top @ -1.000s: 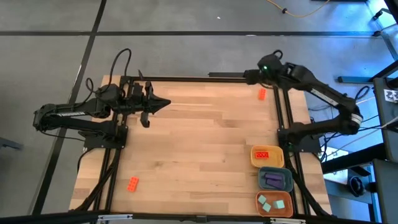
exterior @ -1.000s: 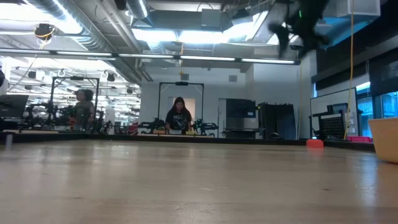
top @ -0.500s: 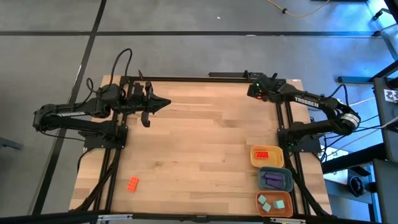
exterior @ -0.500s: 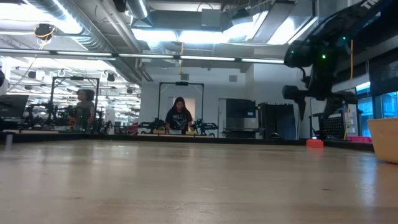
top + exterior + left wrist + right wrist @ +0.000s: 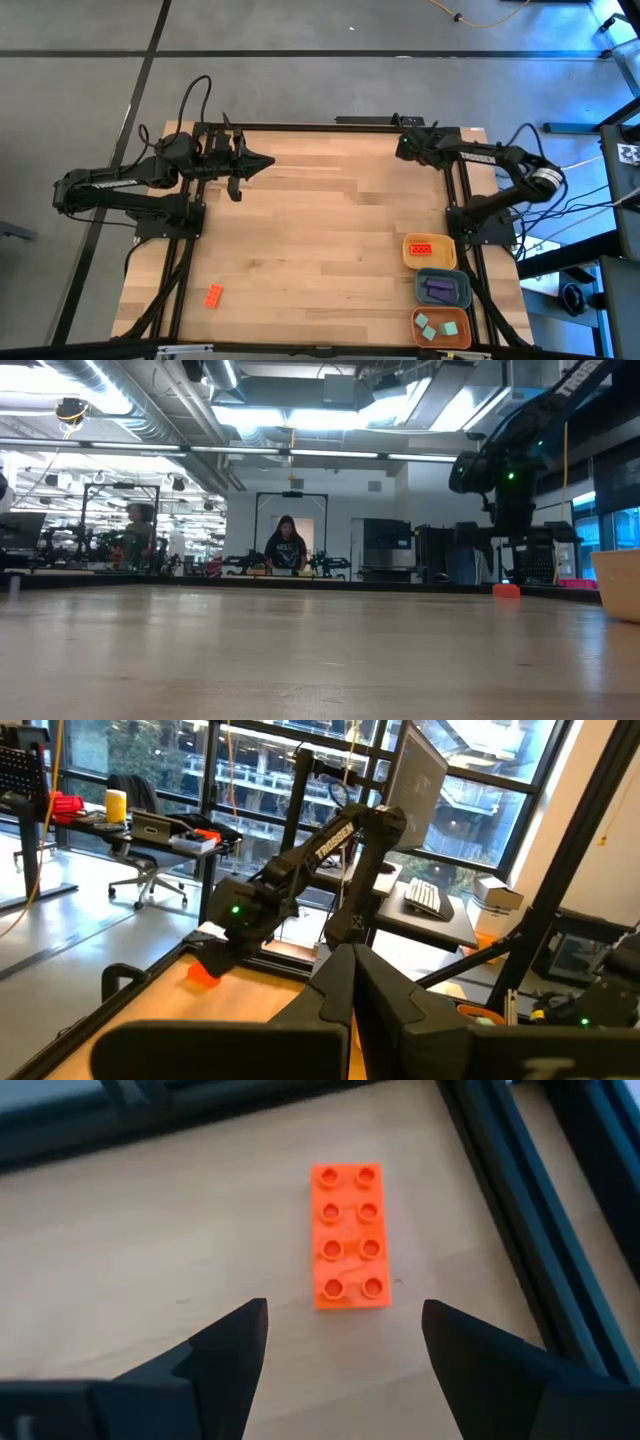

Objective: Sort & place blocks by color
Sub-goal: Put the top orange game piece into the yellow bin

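An orange-red block (image 5: pixel 348 1235), a short bar with eight studs, is seen flat on the table (image 5: pixel 320 230) at the far right corner, beside the dark frame rail; the right gripper (image 5: pixel 345 1345) is held just over it with its fingers spread wide, nothing between them. A second orange-red block (image 5: pixel 214 295) is found at the near left; others are laid in the yellow tray (image 5: pixel 429 252), the purple ones in the blue-grey tray (image 5: pixel 443 288), the teal-green ones in the orange tray (image 5: pixel 441 328). The left gripper (image 5: pixel 262 164) is kept at the far left, its fingers closed on nothing.
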Tool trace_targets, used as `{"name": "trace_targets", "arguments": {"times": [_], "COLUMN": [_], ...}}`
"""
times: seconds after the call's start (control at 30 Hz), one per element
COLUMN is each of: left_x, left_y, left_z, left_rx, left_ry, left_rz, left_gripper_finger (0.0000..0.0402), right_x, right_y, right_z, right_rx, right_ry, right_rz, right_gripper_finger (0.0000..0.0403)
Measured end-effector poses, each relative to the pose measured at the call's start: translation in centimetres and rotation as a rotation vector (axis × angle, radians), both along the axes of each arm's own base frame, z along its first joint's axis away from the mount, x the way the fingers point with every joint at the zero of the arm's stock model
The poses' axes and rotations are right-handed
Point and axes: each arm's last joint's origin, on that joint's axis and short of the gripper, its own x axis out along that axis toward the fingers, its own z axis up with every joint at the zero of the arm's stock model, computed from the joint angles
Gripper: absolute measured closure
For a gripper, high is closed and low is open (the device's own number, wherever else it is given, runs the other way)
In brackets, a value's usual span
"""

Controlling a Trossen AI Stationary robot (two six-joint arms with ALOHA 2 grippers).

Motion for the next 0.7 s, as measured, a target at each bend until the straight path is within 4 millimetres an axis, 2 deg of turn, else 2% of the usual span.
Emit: {"name": "trace_targets", "arguments": {"times": [0.47, 0.7], "left_x": [0.0, -0.2], "left_y": [0.0, 0.0], "left_z": [0.0, 0.1], "left_rx": [-0.019, -0.02], "left_ry": [-0.002, -0.015], "left_rz": [-0.002, -0.003], "left_gripper_finger": [0.0401, 0.0401], "right_x": [0.3, 0.3], "right_y": [-0.9, -1.2], "right_z": [-2.8, -3.4], "right_rx": [0.066, 0.1], "right_ry": [0.07, 0.06], "right_rz": [-0.012, -0.016], "right_gripper_finger": [0.0134, 0.0134]}}
